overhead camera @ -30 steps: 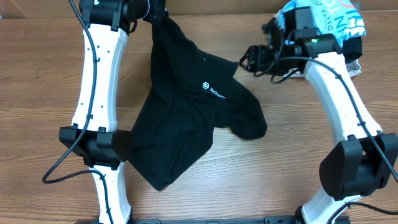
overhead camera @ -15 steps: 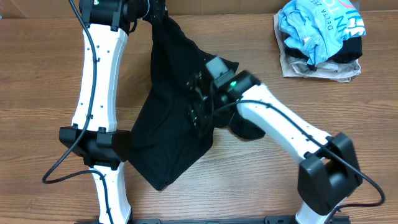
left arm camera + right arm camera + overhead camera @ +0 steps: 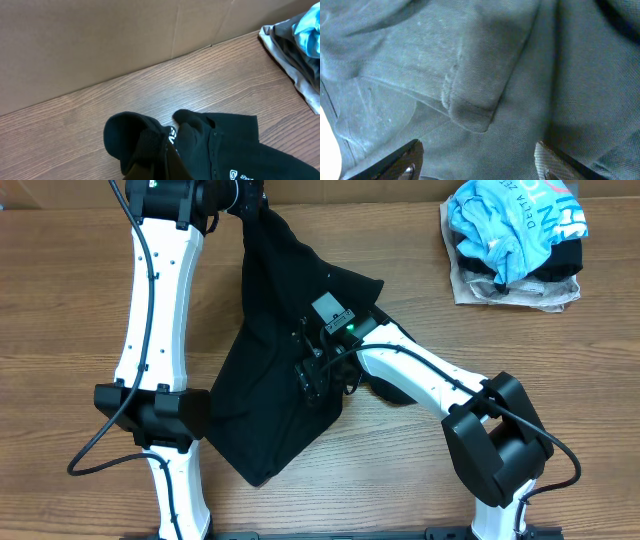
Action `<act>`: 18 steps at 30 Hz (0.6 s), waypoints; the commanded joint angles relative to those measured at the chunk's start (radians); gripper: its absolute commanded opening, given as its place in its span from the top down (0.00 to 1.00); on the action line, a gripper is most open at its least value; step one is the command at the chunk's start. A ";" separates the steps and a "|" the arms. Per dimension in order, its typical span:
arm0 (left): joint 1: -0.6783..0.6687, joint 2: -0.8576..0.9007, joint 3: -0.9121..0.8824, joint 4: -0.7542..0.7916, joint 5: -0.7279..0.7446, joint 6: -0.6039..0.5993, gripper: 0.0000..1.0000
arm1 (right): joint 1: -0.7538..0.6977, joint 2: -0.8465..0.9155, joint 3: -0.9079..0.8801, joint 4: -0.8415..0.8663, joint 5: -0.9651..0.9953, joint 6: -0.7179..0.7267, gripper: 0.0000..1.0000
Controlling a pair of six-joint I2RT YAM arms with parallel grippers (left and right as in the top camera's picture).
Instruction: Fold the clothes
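Observation:
The black long-sleeved shirt (image 3: 280, 370) lies crumpled on the wooden table, stretching from the back centre down to the front left. My left gripper (image 3: 252, 202) is shut on its top edge at the back; the left wrist view shows the bunched fabric (image 3: 210, 145) and the small white logo (image 3: 233, 174). My right gripper (image 3: 318, 375) hangs open over the middle of the shirt. In the right wrist view its fingers (image 3: 477, 160) are spread wide over a folded flap of the fabric (image 3: 475, 90), holding nothing.
A pile with the light blue tee (image 3: 512, 220) on a beige garment (image 3: 470, 285) sits at the back right corner, also in the left wrist view (image 3: 300, 45). A cardboard wall (image 3: 125, 35) runs along the table's back edge.
My right arm has swung from the pile at the back right across to the middle of the black shirt, now hovering open over it. My left gripper has not moved.

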 commanded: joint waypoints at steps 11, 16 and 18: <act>0.006 -0.011 0.011 0.008 -0.006 -0.011 0.96 | 0.007 0.014 0.024 0.076 0.090 -0.217 0.28; 0.006 -0.011 0.011 0.002 -0.006 -0.011 0.96 | 0.021 0.014 0.074 0.169 0.064 0.044 0.29; 0.006 -0.011 0.011 -0.001 -0.006 -0.011 0.96 | 0.022 0.014 0.076 0.212 0.024 0.186 0.29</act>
